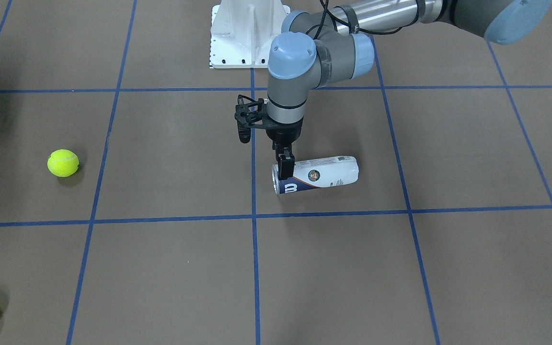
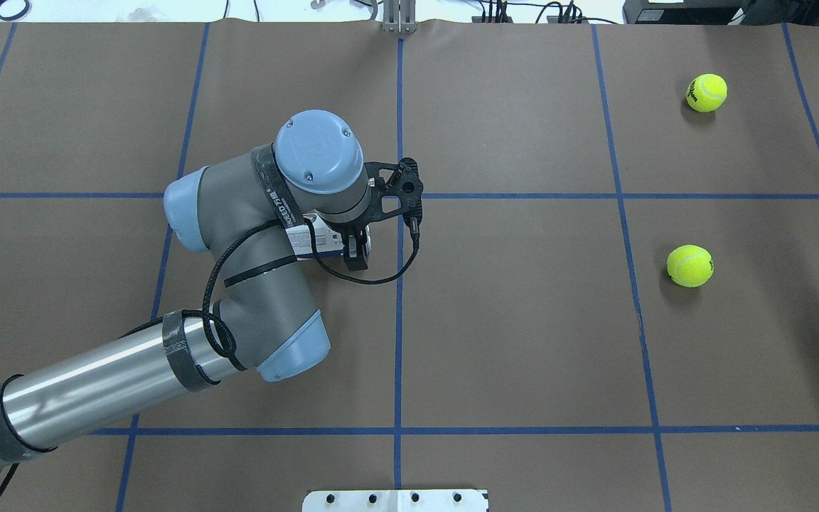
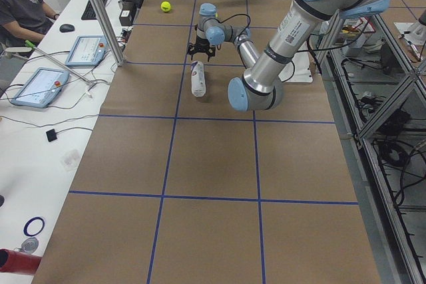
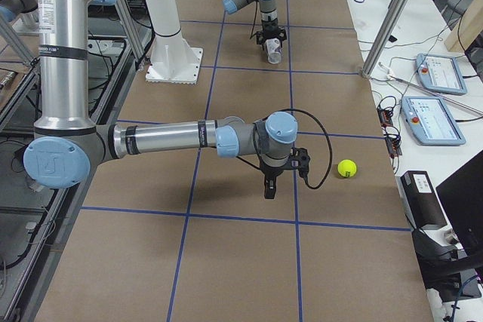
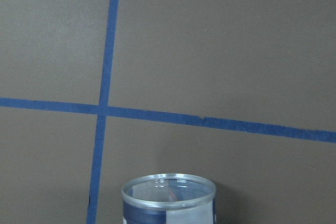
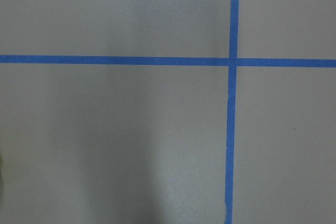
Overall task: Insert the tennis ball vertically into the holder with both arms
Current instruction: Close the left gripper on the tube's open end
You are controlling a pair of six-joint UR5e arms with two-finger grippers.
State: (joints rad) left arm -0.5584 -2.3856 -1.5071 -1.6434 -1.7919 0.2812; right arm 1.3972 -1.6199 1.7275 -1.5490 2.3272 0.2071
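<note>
On the brown table (image 1: 170, 268), the holder (image 1: 321, 174) lies on its side just beside a blue tape line (image 1: 255, 268), its open silver rim facing that line. The left gripper (image 1: 285, 167) points straight down at the rim end — whether its fingers are open or pinched on the rim cannot be told. The right gripper (image 4: 269, 190) shows only in a side view, so its state cannot be told. Two tennis balls (image 2: 690, 265) (image 2: 707, 92) sit well apart from the holder — a white pedestal (image 1: 247, 33) stands behind it.
</note>
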